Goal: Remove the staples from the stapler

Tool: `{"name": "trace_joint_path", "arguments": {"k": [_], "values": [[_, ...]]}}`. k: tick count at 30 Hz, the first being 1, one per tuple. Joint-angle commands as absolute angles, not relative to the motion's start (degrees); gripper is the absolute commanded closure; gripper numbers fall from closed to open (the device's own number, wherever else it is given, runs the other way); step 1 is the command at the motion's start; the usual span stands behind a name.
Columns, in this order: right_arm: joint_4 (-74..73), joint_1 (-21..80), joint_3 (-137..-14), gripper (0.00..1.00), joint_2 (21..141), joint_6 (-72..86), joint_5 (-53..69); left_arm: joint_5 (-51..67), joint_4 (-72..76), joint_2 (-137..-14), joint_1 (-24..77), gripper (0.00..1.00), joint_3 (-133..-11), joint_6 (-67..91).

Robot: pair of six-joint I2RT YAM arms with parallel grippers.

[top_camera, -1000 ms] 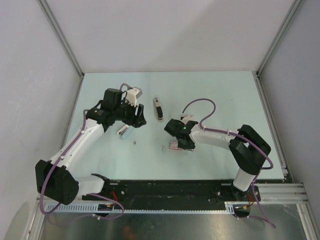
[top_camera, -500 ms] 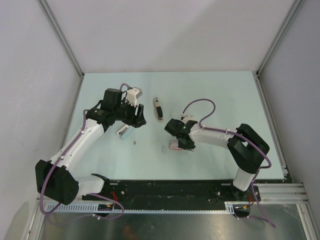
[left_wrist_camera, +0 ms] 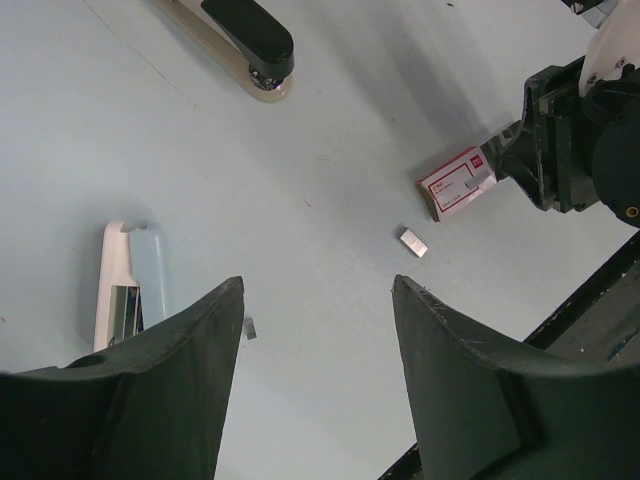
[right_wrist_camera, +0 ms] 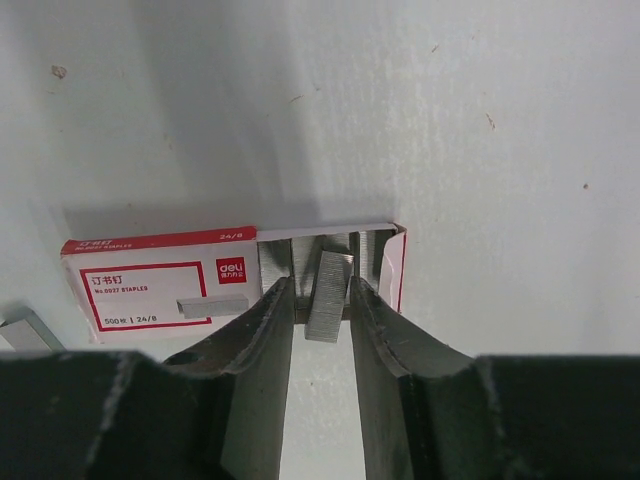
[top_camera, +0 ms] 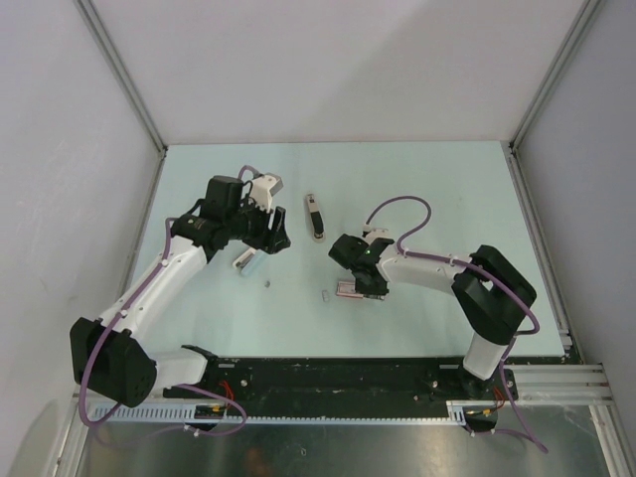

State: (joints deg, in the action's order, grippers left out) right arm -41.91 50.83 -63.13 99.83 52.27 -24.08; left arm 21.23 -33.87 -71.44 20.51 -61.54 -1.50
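Note:
A pale blue and white stapler (top_camera: 245, 261) (left_wrist_camera: 125, 285) lies on the table just below my left gripper (top_camera: 266, 237) (left_wrist_camera: 318, 288), which hangs open over bare table with nothing in it. My right gripper (top_camera: 360, 285) (right_wrist_camera: 322, 288) is at the open end of a red and white staple box (top_camera: 347, 287) (right_wrist_camera: 160, 285) (left_wrist_camera: 455, 183). Its fingers are partly open around a tilted strip of staples (right_wrist_camera: 329, 295) that sticks out of the box. More strips show inside the box.
A black and beige stapler (top_camera: 315, 216) (left_wrist_camera: 245, 40) lies farther back at the centre. A loose staple strip (top_camera: 325, 295) (left_wrist_camera: 413, 242) rests left of the box, and a small staple piece (top_camera: 266, 284) (left_wrist_camera: 250, 328) lies near the blue stapler.
My right gripper's jaws have narrowed around the staple strip at the box, and the hand has shifted slightly right. The left arm has not moved.

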Motion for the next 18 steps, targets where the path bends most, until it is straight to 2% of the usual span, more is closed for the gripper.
{"name": "trace_joint_path", "arguments": {"k": [1,18], "values": [[-41.9,50.5,-62.6,0.65,96.9,54.1,-24.8,21.7,-33.7,-69.4,20.9,0.34,-61.7,-3.6],[-38.2,48.4,-59.1,0.61,93.9,54.9,-22.0,21.6,-33.7,-68.7,20.9,0.34,-61.4,-3.5]]}}
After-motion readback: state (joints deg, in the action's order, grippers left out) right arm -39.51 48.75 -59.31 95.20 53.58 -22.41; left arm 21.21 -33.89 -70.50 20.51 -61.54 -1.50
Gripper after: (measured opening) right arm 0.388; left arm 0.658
